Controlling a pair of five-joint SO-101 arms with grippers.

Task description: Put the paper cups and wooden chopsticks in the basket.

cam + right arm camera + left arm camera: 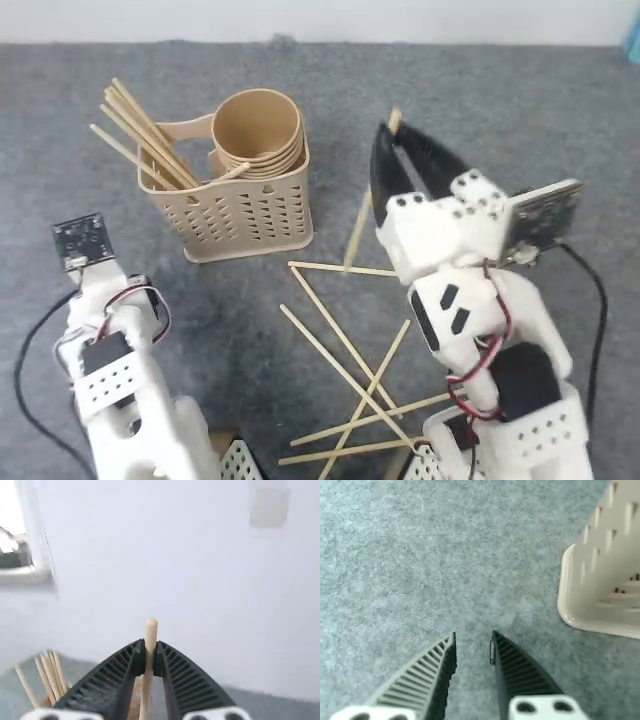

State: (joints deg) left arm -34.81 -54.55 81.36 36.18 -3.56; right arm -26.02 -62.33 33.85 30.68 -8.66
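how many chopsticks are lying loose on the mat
6 loose chopsticks, crisscrossed between the basket and the right arm. A seventh chopstick is in the right end effector; more may be hidden.

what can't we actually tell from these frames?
- High view: count of the nested tan paper cups; the wall of the beige slotted plastic basket hides the lower ones.
- High view: ends of the loose wooden chopsticks; the right arm covers some, the bottom edge cuts others.
- Right wrist view: lower length of the wooden chopstick held in the right gripper; its fingers and the bottom edge hide it.
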